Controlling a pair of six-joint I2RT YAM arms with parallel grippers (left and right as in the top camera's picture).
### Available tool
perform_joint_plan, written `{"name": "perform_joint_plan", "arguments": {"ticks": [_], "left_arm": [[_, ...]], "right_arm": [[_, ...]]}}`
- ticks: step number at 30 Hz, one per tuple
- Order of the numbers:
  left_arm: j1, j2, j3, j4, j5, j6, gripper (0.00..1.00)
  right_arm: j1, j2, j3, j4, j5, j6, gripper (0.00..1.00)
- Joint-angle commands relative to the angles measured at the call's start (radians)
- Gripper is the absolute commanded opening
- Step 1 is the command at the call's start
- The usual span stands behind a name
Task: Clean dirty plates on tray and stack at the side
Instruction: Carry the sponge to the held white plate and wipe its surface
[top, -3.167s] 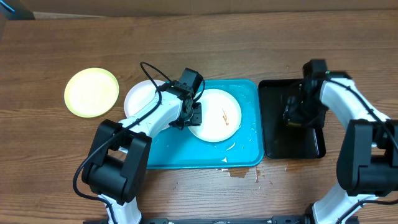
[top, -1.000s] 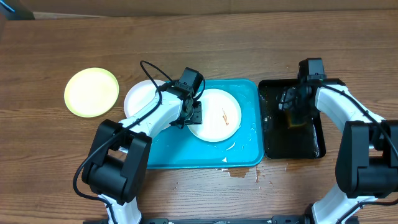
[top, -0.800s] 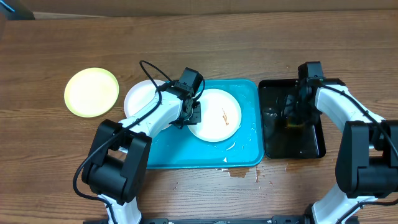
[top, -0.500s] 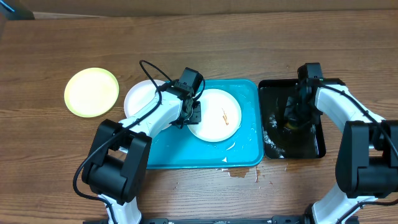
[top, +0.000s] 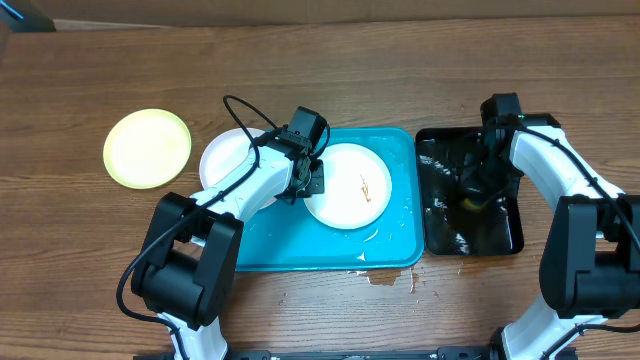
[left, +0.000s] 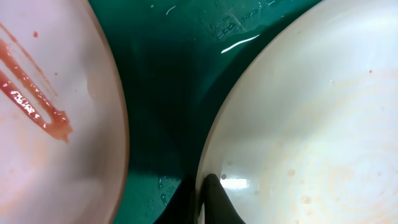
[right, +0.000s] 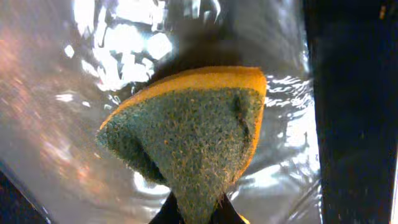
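Note:
A white plate (top: 350, 188) with a small orange smear lies in the turquoise tray (top: 290, 245). My left gripper (top: 306, 187) is shut on that plate's left rim, one finger on each side (left: 202, 182). A second white plate (top: 225, 160) sits at the tray's left edge, partly under my left arm, and the left wrist view shows a red smear on it (left: 31, 106). The yellow-green plate (top: 147, 148) rests on the table to the left. My right gripper (right: 198, 208) is shut on a yellow sponge with a green scouring face (right: 186, 137), over the black tray (top: 500, 235).
Water lies in the black tray and glints (right: 118, 37). Droplets and streaks wet the turquoise tray near its front right (top: 370, 235). A small puddle (top: 385, 278) sits on the wood just in front of that tray.
My left gripper has shut on the middle plate's rim. My right gripper has shut on the sponge in the black tray, and the water there has been stirred.

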Motion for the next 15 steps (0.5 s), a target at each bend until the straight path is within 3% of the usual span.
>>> {"name": "perform_joint_plan", "arguments": {"ticks": [1,4,7,10,12,15], "left_arm": [[0.004,0.017,-0.013,-0.033,0.012,0.002,0.04],[0.004,0.017,-0.012,-0.046,0.011,0.015,0.10],[0.005,0.016,-0.006,-0.029,0.008,0.053,0.27],[0.004,0.016,-0.001,-0.006,0.007,0.058,0.36],[0.004,0.016,-0.001,-0.001,0.007,0.058,0.34],[0.003,0.016,-0.001,-0.010,0.015,0.058,0.15]], "right_arm": [[0.009,-0.045,0.047,-0.019,0.006,0.002,0.04],[0.035,-0.087,0.054,-0.022,0.009,0.002,0.04],[0.064,-0.129,0.054,-0.008,0.055,0.006,0.04],[0.090,-0.157,0.054,-0.013,0.102,0.006,0.04],[0.097,-0.160,0.054,-0.024,0.106,0.019,0.04],[0.098,-0.160,0.040,-0.032,0.112,0.040,0.04]]}}
